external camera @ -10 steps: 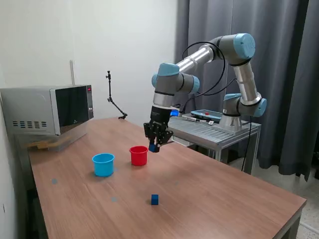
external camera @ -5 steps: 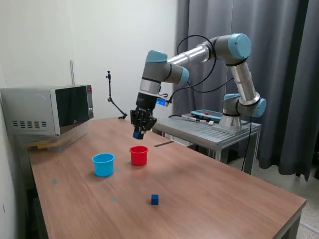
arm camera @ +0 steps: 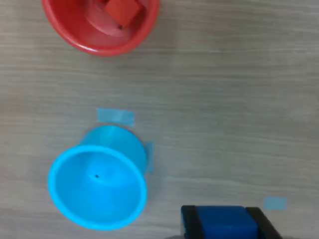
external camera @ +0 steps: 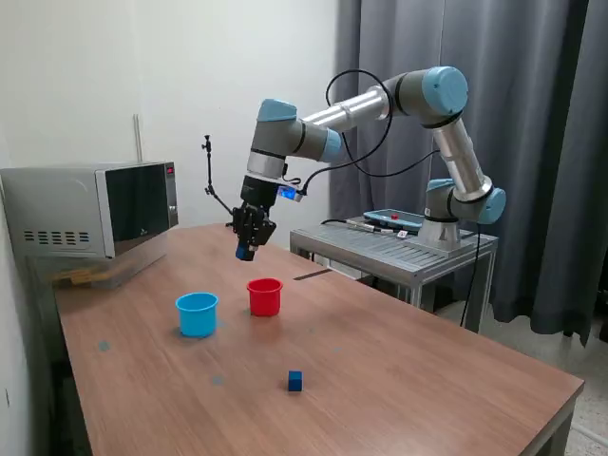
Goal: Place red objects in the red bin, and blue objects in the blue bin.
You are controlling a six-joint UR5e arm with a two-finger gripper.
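Two cups sit mid-table: a light blue cup (external camera: 197,313), empty in the wrist view, then a red cup (external camera: 264,295) already holding a red cube (arm camera: 122,11). Above them the gripper (external camera: 246,253), pinching a dark blue cube (arm camera: 227,222), has swung from beyond the red cup toward the blue one, likely nearing release. Another blue cube (external camera: 294,381) waits nearer the front edge.

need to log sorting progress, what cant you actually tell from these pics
- Red cup: cut off by the wrist view's edge; one red cube shows, a second cannot be confirmed.
- Red cup and blue cup interiors: hidden by their walls in the exterior view.
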